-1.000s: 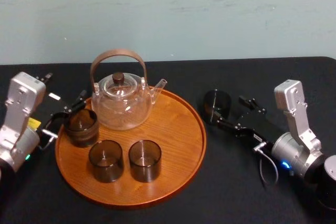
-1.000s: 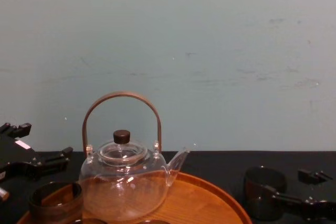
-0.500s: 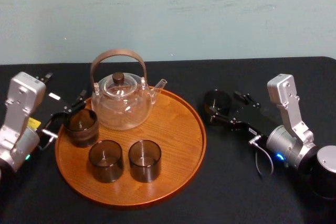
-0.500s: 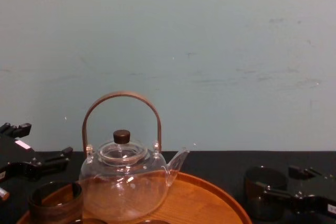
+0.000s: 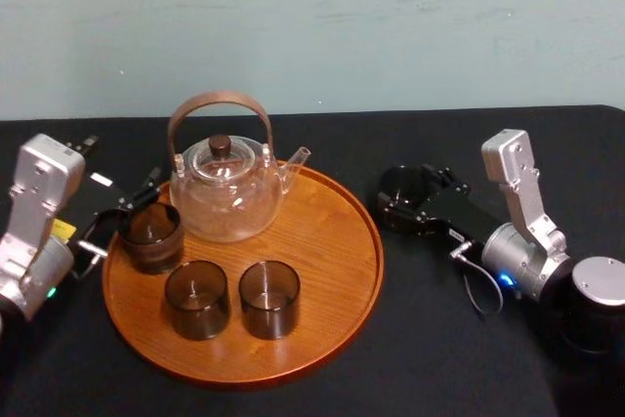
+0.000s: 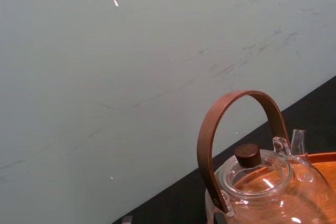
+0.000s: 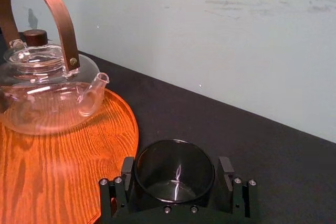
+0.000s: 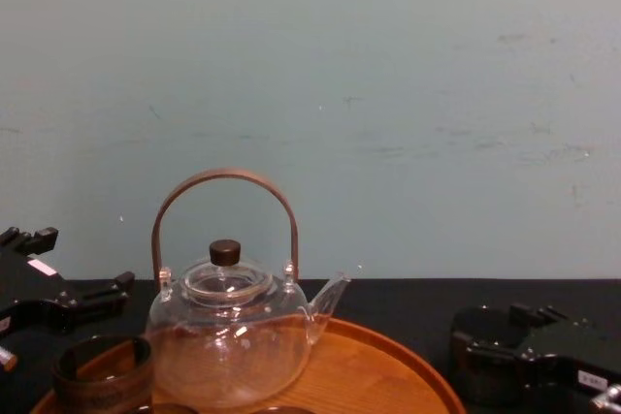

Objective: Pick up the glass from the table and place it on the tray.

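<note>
Black table [image 5: 430, 358]: right gripper [image 7: 176, 167] straddles the glass [image 5: 397, 185], jaws spread for the lift to the tray [image 5: 332, 271]. Left gripper [image 5: 127, 212] idles, jaws spread.

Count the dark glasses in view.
4. On the tray: left glass by the teapot, two front glasses. Off it: fourth glass on the table at the right pincer.

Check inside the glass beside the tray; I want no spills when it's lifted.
The glass looks empty: bare bottom, only glints. The right pincer straddles it, hiding its lower front wall.
</note>
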Tool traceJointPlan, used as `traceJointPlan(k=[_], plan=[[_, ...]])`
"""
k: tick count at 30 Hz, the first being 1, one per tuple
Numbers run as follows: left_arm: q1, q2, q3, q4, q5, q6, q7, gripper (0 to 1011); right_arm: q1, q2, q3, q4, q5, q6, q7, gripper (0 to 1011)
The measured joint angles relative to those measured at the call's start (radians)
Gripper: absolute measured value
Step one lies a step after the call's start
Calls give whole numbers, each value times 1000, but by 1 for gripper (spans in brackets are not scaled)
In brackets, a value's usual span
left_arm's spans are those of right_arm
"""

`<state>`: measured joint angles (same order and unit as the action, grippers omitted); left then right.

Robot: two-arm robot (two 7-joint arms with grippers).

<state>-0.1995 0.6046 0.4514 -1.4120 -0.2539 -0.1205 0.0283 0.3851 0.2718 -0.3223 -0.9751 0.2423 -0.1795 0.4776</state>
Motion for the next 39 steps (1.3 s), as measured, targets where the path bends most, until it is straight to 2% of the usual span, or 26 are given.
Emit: traceJointPlan(k=[7, 27, 33, 39], plan=[[0, 0, 0, 0, 0, 0, 0, 1001, 36, -17, -10, 61, -8, -17, 8, 1002], [0, 0, 0, 0, 0, 0, 0, 1001, 29, -14, -8, 51, -6, -14, 8, 1000], [0, 0, 0, 0, 0, 0, 0, 1001, 29, -13, -7, 49, -6, -14, 8, 907], [0, 0, 0, 0, 0, 0, 0, 1001, 28, -13, -7, 49, -5, -13, 7, 905]])
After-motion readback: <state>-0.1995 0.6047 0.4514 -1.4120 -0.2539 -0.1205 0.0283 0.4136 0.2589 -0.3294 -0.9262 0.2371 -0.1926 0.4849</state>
